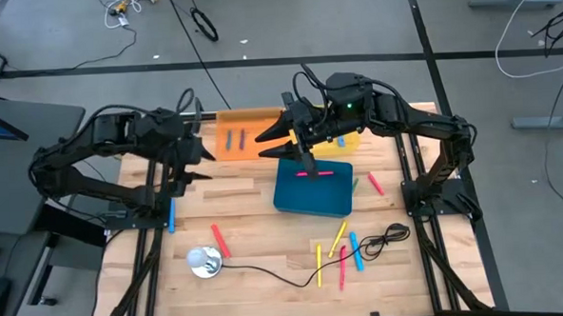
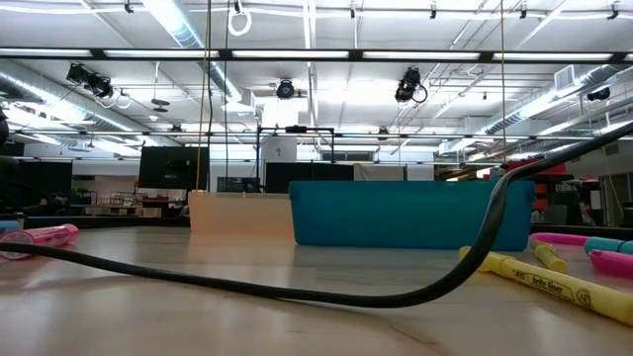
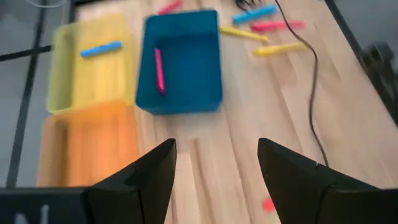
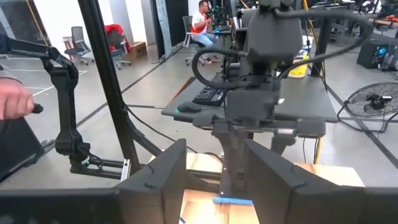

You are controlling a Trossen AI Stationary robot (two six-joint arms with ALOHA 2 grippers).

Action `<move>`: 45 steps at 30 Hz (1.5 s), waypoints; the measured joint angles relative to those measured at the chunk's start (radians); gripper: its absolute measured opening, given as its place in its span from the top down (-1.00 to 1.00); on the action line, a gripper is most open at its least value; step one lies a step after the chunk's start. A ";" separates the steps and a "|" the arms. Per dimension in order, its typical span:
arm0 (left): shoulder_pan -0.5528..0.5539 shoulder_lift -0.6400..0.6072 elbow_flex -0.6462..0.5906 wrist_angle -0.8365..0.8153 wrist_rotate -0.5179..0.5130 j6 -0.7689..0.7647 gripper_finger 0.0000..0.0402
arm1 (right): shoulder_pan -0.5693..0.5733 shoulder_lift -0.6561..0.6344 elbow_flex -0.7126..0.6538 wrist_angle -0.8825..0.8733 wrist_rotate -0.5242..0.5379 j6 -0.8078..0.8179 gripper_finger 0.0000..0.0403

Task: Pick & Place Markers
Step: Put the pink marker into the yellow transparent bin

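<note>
**Marker sorting partly done; most markers left on the table**

The wooden table (image 1: 257, 250) is seen from above with three bins grouped at its far side: a blue bin (image 1: 313, 188), an orange bin (image 1: 235, 138) and a yellow bin (image 1: 343, 142) partly hidden under the right arm. One pink marker (image 1: 315, 173) is found in the blue bin, two markers (image 1: 235, 138) in the orange bin, and a blue marker (image 3: 101, 48) in the yellow bin, as shown by the high view. The larger share is judged still unsorted: a cluster of yellow, blue and pink markers (image 1: 341, 251) lies near the black cable (image 1: 277, 272) at the near right, a pink one (image 1: 219, 242) beside a round silvery object (image 1: 205, 261), a blue one (image 1: 171, 215) at the left edge, and a pink one (image 1: 375, 183) right of the blue bin.

The left gripper (image 1: 201, 166) is held over the table's left side, fingers parted and nothing between them. The right gripper (image 1: 295, 143) is poised above the bins; its fingers stand apart and no marker is seen between them
</note>
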 joint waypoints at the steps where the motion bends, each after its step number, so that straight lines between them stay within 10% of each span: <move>1: -0.003 0.003 0.000 -0.018 0.002 0.029 -0.15 | 0.000 0.000 0.000 0.000 0.000 0.000 0.22; 22: -0.119 0.068 -0.002 -0.311 0.018 0.488 -0.15 | 0.000 0.000 0.000 -0.002 0.002 0.001 0.22; 45: -0.287 0.149 -0.325 -0.069 -0.030 0.597 -0.15 | 0.000 0.000 0.000 -0.007 0.003 0.010 0.22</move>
